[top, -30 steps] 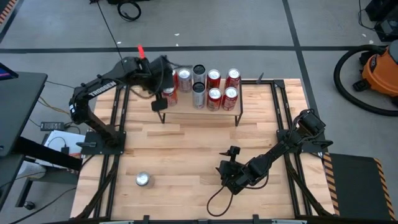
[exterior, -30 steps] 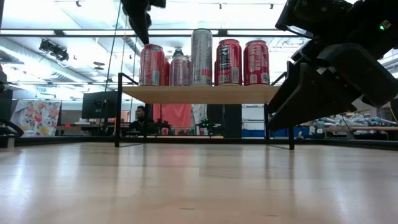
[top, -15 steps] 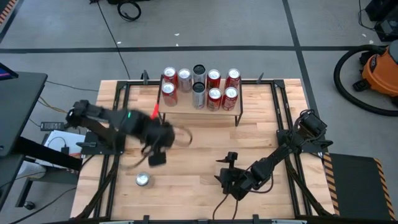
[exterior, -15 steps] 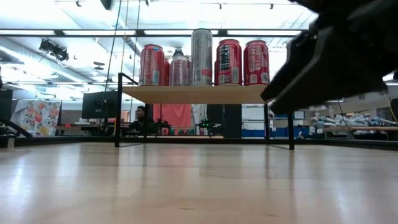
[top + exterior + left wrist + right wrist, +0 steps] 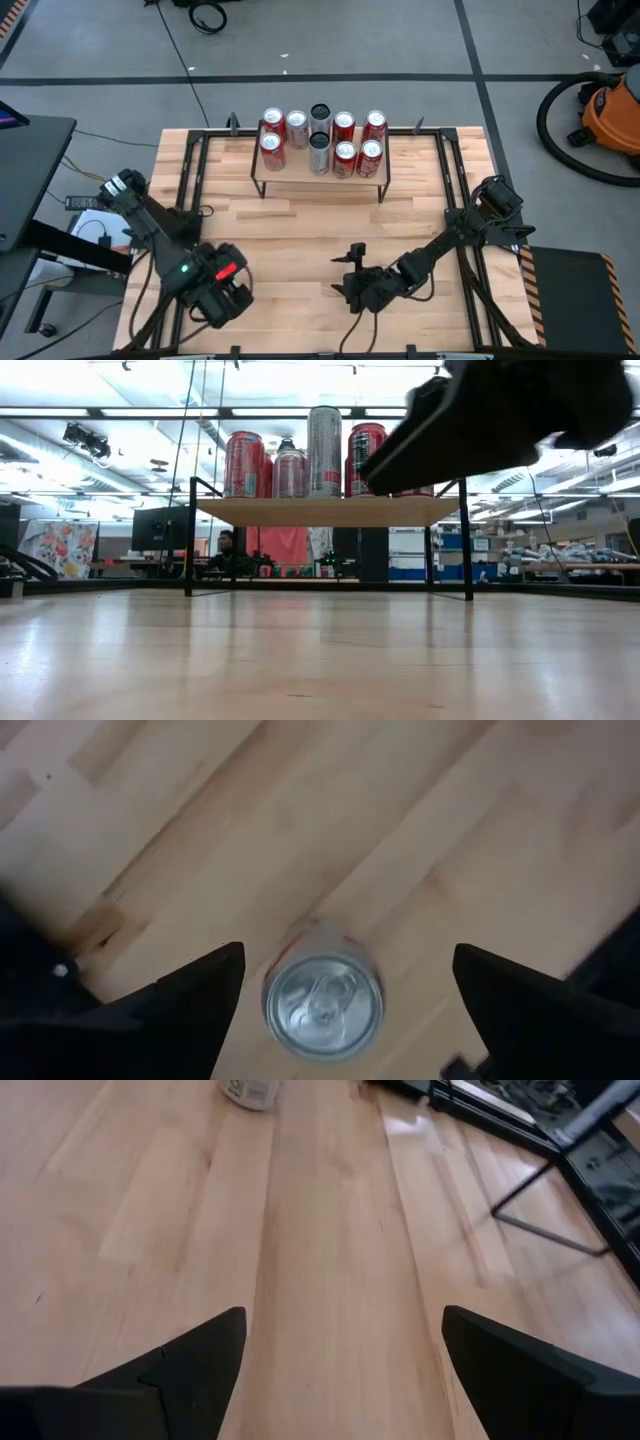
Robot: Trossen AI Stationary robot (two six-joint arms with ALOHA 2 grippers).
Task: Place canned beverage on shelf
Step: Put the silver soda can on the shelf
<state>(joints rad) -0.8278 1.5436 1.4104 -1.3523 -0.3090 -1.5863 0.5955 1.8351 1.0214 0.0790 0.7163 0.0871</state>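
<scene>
Left claw (image 5: 335, 975) hangs spread above the upright can (image 5: 322, 1003) at the table's (image 5: 300, 230) seven o'clock; shelf (image 5: 320, 178) at twelve. Descending off-centre would probably topple it.

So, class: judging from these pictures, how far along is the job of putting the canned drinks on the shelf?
Done: nine cans stand upright on the shelf. In hand: the left gripper hovers over the last can, upright on the table, jaws open either side and not gripping. Left: grasp it, lift it, set it on the shelf. The right gripper waits low over the table, open and empty.
</scene>
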